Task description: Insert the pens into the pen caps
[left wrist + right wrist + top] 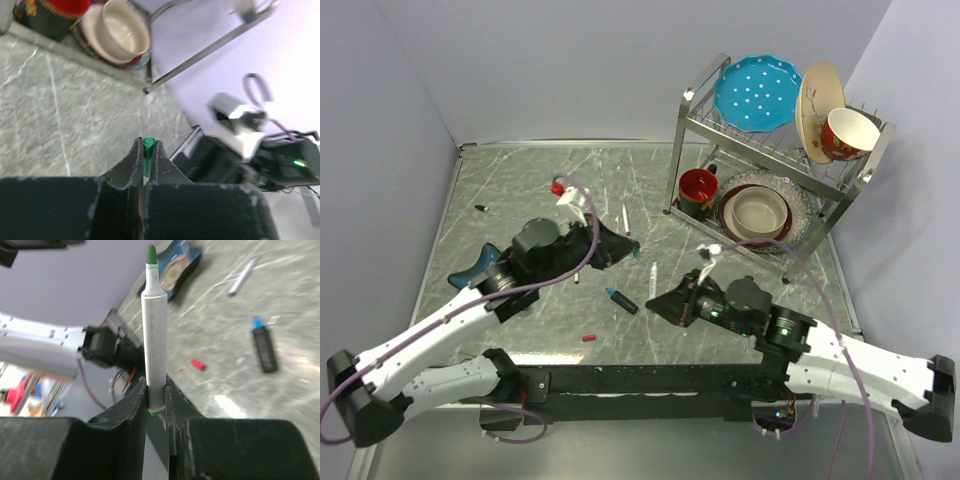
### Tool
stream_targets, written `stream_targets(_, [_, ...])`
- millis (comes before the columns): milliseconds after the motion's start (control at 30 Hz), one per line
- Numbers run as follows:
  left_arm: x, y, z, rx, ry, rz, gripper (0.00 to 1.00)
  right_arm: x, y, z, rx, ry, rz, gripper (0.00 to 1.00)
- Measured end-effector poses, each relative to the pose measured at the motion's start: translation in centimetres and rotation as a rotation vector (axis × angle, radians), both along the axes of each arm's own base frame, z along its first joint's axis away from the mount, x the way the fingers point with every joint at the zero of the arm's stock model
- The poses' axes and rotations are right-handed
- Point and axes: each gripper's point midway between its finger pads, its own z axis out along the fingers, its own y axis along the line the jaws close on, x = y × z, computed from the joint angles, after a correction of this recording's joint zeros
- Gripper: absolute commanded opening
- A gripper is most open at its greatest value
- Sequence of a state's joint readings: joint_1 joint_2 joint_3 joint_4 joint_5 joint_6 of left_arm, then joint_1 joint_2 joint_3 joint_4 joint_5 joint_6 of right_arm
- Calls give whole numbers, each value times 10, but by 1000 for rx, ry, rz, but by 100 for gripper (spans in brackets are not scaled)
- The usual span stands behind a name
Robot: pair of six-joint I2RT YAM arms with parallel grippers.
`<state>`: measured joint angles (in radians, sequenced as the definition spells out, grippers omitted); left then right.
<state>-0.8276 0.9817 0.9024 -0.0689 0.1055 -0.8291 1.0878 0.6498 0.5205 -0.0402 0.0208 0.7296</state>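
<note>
Left claw [146, 159]: clamped on small green plastic cap [148, 143]. Right claw [157, 392]: clamped on white green-tipped marker [154, 330]. Unjoined; blue-tipped black marker [622, 300] lies uncapped.

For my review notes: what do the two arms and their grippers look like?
The left arm and right arm have white shells, black joints and trailing purple cables. The left gripper and right gripper are matte black, with scuffed, tapering fingers.
</note>
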Motion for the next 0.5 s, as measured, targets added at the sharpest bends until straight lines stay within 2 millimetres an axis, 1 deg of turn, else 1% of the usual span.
stream_targets(67, [-7, 7, 8, -37, -32, -4, 1, -3, 13, -2, 5, 8, 46, 0])
stream_targets(133, [-12, 11, 11, -58, -50, -12, 1, -5, 22, -5, 6, 16, 84, 0])
stream_targets(367, [-21, 17, 17, -99, -87, -27, 1, -11, 40, 2, 56, 3, 158, 0])
stream_targets(500, [-23, 19, 22, -113, -102, -26, 1, -16, 48, 0, 59, 8, 188, 0])
